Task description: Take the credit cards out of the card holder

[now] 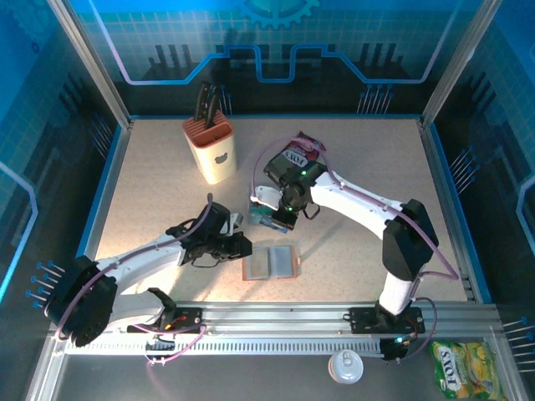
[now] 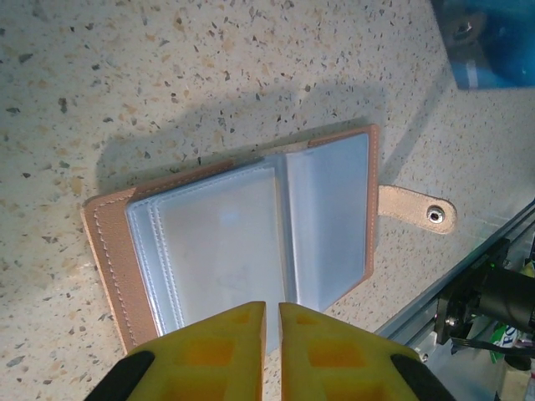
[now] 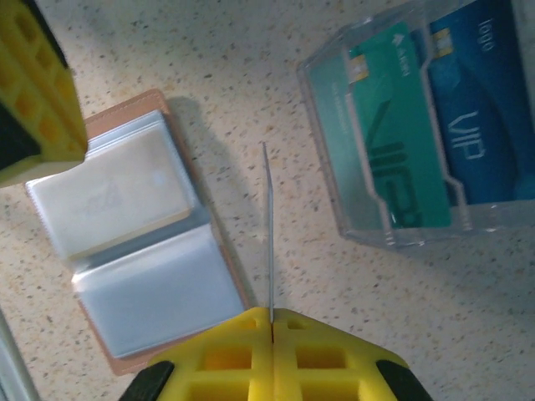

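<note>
Pinching thin card (image 3: 267,225) seen edge-on: right pincer (image 3: 272,316), pads tight on it, above tabletop (image 3: 276,75) between card holder (image 3: 134,251) and clear tray (image 3: 322,125). Teal card (image 3: 393,142), blue card (image 3: 481,117) side by side in tray. Card holder lies open on tabletop, sleeves up, strap tab (image 2: 418,210) sticking out. Left pincer (image 2: 272,307) almost pressed together, narrow slit, tips over holder's near edge; not gripping sleeve.
</note>
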{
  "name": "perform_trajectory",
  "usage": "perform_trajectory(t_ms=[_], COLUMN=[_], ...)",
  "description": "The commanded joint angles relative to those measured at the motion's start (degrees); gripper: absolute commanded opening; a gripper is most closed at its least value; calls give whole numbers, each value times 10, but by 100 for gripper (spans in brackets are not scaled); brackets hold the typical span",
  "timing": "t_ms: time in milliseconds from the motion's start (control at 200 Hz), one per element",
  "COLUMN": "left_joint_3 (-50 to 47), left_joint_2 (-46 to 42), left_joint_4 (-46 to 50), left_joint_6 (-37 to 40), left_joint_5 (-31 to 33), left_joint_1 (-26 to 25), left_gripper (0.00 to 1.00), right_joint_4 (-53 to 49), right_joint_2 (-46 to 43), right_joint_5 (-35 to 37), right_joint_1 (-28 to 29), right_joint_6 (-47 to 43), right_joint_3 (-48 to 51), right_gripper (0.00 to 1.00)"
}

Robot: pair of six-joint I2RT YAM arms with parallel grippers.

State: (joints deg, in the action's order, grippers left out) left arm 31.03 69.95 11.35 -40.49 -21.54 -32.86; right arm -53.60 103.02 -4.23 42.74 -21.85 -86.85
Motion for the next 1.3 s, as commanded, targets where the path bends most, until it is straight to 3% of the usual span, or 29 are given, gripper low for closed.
perform_trajectory(t_ms=[0,555,905,1131,1296], left_joint_3=[11,30,41,15,7], left_joint_2=[7,3,15,-11,-30], left_joint_4=[5,73,68,56,55], left_joint_6=[20,29,24,-8,-24], left_joint_5=[-28,-29,-2,22,33], left_joint_1=[9,26,27,27,28], left_gripper=[13,13,13,13,13], right_joint_4=[-42,-109,-112,-165,-180], right_joint_2=[30,167,241,300,300], right_joint_5=[-28,-99,-114,-126,-127], right_joint_1=[-20,-88,-108,-118,-122], right_joint_6=[-40,-107,-149,-183,-197], right_joint_3=[-46,-255,-334,-399,-386], right_gripper=[0,0,0,0,0])
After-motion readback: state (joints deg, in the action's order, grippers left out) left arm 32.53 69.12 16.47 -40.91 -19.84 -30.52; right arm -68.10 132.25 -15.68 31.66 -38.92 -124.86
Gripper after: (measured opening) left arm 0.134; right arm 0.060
